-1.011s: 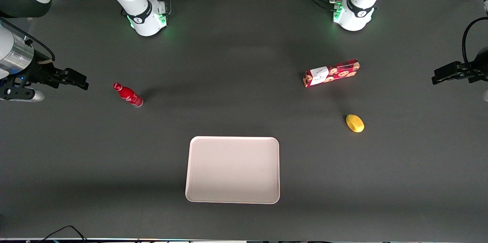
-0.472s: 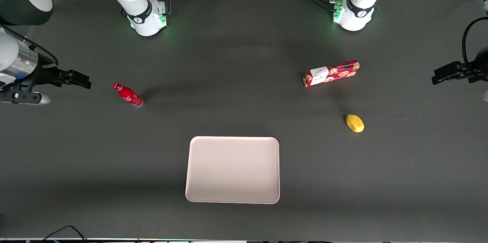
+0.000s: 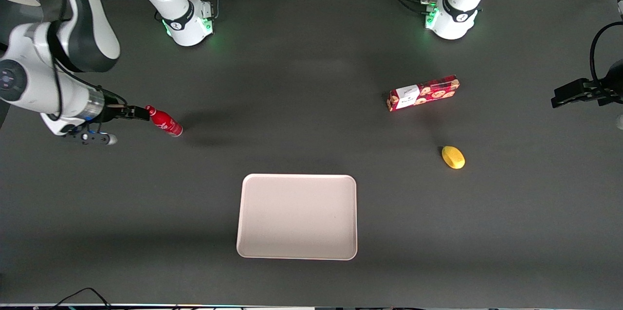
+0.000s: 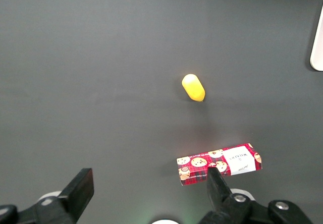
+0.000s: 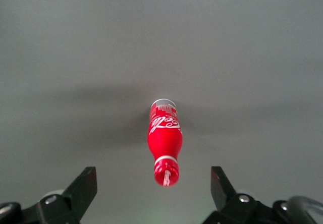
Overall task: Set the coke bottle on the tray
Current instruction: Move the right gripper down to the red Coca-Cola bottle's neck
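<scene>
Coke bottle (image 5: 164, 142) stands upright below the spread claw (image 5: 153, 188) fingers, untouched.

On the table: 1 coke bottle (image 3: 164, 121), 1 tray (image 3: 297, 216), 1 cookie box (image 3: 423, 93), 1 yellow lemon-like fruit (image 3: 453, 157).

Tray (image 4: 318, 52) whole in the front view; end effector (image 5: 154, 193) fingertips perhaps cropped

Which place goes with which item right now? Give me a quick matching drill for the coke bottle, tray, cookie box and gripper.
Things:
1. coke bottle
2. tray
3. cookie box
4. gripper

Places:
A. toward the parked arm's end, farther from the front camera than the yellow object
B. nearest the front camera
C. above the bottle's cap, jaws open
D. upright on the table, below the jaws

Pairs: 1-D, 2-B, 3-A, 4-C
</scene>
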Available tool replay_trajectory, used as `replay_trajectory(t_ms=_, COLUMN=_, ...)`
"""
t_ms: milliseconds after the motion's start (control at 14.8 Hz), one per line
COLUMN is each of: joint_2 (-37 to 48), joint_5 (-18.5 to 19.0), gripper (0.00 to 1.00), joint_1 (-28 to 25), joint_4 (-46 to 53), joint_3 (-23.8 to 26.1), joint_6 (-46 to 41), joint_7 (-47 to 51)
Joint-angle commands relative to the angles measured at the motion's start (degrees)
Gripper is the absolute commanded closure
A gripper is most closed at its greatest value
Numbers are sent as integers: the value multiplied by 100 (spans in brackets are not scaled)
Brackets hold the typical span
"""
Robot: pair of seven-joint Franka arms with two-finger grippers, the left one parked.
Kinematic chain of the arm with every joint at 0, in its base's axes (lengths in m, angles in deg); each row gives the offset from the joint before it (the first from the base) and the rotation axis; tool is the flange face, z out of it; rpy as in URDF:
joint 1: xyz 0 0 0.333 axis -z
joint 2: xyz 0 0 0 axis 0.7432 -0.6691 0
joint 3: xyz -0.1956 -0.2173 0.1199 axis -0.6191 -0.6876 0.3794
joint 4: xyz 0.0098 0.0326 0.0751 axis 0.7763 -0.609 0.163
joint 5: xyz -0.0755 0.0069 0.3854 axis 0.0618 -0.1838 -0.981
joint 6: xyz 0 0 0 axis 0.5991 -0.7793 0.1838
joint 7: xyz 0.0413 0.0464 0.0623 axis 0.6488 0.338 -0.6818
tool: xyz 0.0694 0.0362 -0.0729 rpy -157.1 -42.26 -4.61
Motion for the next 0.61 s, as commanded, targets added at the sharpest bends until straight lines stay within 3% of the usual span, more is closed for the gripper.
replay_trajectory(t_ms=0, joint_2=164, joint_5=-41, gripper=0, joint_1=26, joint_4=-774, joint_3=-5, joint_6=666, joint_7=40)
replay_trajectory(t_ms=404, joint_2=243, joint_5=-41, gripper=0, joint_1=26, joint_4=-1451, joint_3=-5, joint_6=1282, joint_7=164)
replay_trajectory(t_ms=472, joint_2=252, joint_5=-41, gripper=9, joint_1=26, joint_4=-1470, joint_3=-5, joint_6=1283, joint_7=164)
replay_trajectory(t_ms=539, joint_2=261, joint_5=-32, gripper=27, joint_1=26, joint_4=-1470, joint_3=-5, joint_6=1274, joint_7=164)
